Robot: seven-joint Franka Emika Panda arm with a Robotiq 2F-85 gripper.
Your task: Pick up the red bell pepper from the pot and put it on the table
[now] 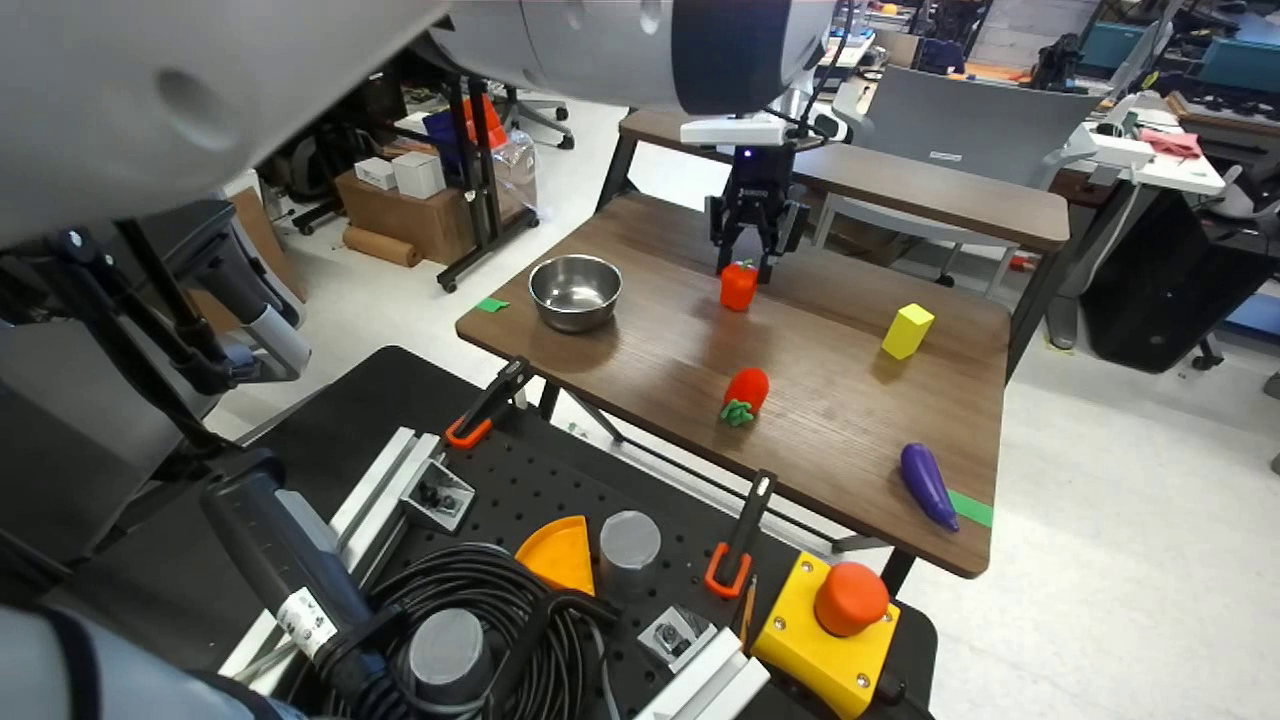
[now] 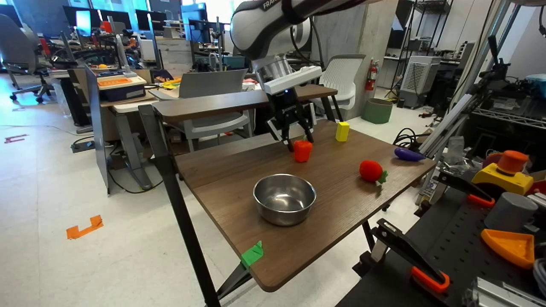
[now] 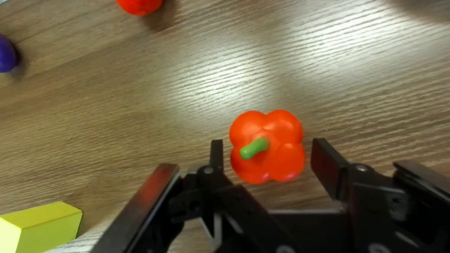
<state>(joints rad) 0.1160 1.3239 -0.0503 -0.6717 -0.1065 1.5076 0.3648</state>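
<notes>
From left to right in an exterior view, a strip of green tape (image 1: 493,305) came first, well to the left of the tool (image 1: 744,270), stuck near the edge of a brown wooden surface (image 1: 645,365). Next, also left of the tool and a little nearer the viewer, sat the pot (image 1: 575,293), round, shallow and silver, its mouth facing up and light gleaming inside it. Then came the tool itself, black and pointing down, low over the surface, released, with its two fingers (image 3: 217,154) spread apart. Right at its tips, the red bell pepper (image 1: 738,289) stood upright on the surface, well apart from the pot, its green stem on top. Seen from above in the wrist view, the pepper was between the fingers, with a narrow strip of brown wood showing on each side of it. Almost straight in front of the tool, closer to the viewer, was a rounded red piece (image 1: 748,387) with a green leafy end. To the right of the tool, well apart from it, a yellow block (image 1: 908,332) stood on the surface. Farther right, nearer the viewer than the tool, a purple eggplant (image 1: 926,485) lay at the end of a second strip of green tape (image 1: 972,509).
</notes>
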